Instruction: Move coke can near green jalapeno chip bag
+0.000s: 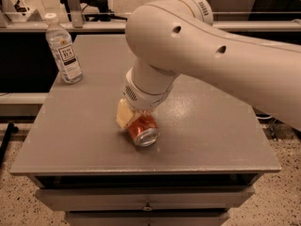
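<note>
Gripper (138,122) closing around tilted coke can (143,132), low over table (216,135).

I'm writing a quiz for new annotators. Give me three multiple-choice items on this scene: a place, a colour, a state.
1. Where does the bottle stand? A) back left of the table B) front right C) on the floor
2. What colour is the can? A) blue B) red C) green
3. How is the can placed? A) upright B) on its side C) stacked on the bottle
Key: 1 A, it stands by the far left corner. 2 B, its body is red. 3 B, a silver end faces the camera, the gripper right at it.
</note>
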Robot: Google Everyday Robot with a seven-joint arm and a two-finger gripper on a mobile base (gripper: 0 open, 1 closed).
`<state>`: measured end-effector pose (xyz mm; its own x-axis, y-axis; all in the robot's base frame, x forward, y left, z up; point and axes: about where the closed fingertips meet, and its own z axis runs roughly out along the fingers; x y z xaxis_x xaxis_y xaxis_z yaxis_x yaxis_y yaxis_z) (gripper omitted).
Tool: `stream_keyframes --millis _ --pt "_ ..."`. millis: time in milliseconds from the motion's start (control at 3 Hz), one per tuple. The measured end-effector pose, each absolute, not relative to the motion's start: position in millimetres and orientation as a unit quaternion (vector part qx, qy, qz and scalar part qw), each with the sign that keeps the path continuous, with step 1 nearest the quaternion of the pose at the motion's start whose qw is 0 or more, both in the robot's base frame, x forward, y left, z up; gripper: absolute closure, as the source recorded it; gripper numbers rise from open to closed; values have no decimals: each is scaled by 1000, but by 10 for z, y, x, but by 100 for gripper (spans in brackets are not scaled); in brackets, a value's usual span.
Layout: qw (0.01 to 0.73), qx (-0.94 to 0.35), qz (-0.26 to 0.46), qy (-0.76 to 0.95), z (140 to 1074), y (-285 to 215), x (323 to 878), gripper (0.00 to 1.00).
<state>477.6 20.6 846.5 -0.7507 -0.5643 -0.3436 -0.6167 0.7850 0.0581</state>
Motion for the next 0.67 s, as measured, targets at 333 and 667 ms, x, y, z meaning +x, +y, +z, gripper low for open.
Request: stream_keyframes --millis 333,667 --pt "197 -328 43 923 8676 -127 4946 85" --pt "238 -356 -11 903 8924 -703 5121 100"
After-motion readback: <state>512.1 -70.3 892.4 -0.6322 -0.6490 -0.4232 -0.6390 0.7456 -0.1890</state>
